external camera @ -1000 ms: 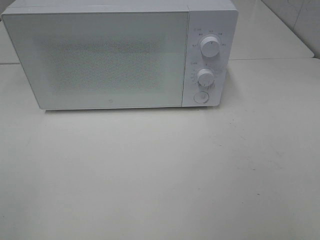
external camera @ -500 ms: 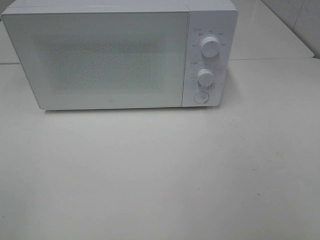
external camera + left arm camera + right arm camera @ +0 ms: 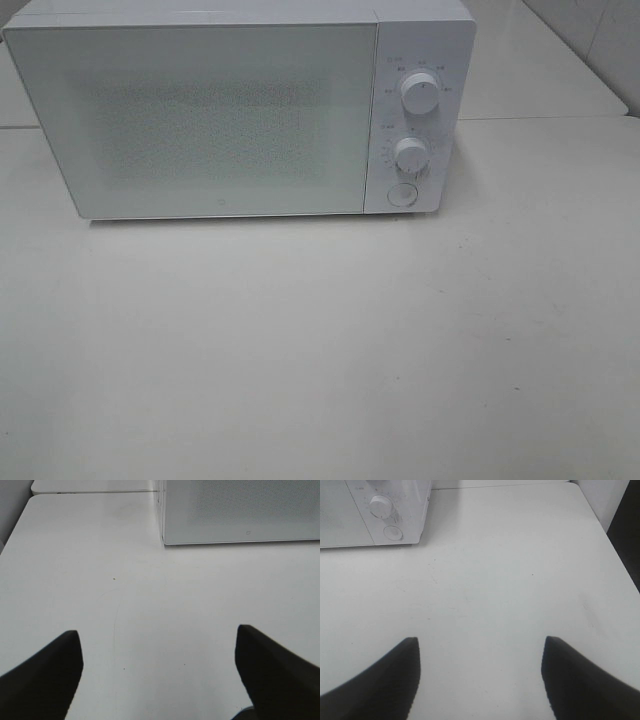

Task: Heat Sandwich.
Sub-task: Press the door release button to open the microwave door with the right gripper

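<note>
A white microwave (image 3: 220, 110) stands at the back of the table with its door shut; two knobs (image 3: 421, 92) and a round button sit on its right panel. The sandwich is out of view. Neither arm shows in the exterior high view. In the left wrist view my left gripper (image 3: 159, 645) is open over bare table, nothing between its black fingers (image 3: 47, 675), the microwave's lower left corner (image 3: 240, 515) ahead. My right gripper (image 3: 480, 652) is open too, empty, with the microwave's knob panel (image 3: 387, 510) ahead of it.
The white table (image 3: 320, 350) spreads in front of the microwave. A seam to a second table runs behind (image 3: 540, 118). In the right wrist view the table's edge (image 3: 615, 545) drops to a dark gap.
</note>
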Robot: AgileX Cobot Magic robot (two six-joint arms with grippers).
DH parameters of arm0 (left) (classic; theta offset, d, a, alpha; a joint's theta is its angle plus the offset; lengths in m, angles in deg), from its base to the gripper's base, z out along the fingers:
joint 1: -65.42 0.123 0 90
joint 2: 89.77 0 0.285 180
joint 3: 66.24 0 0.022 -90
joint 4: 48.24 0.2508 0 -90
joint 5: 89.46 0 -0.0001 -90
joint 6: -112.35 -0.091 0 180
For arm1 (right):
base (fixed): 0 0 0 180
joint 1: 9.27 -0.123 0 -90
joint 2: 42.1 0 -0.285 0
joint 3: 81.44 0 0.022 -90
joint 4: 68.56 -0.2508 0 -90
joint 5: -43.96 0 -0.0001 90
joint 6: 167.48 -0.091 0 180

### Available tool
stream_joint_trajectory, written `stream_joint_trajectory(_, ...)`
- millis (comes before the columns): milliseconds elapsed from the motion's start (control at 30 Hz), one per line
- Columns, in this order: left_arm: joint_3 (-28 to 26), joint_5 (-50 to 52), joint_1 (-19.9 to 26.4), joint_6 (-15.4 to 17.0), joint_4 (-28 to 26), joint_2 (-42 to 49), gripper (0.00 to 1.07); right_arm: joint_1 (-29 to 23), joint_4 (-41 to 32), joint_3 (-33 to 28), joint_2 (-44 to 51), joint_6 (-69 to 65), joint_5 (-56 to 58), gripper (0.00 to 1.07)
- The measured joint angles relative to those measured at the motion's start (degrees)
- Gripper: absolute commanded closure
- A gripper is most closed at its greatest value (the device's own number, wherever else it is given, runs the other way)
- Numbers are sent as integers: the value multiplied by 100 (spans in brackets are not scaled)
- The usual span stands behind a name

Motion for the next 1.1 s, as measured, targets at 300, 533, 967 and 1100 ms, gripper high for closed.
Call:
stream_joint_trajectory(300,0,0,0,0,0,0,30,0,-23,-17,0,0,0,39)
stream_joint_trajectory(533,0,0,0,0,0,0,30,0,-34,-17,0,0,0,39)
stream_joint_trajectory(967,0,0,0,0,0,0,30,0,-34,-17,0,6,0,39)
stream_joint_trajectory(1100,0,0,0,0,0,0,30,0,-34,-17,0,6,0,39)
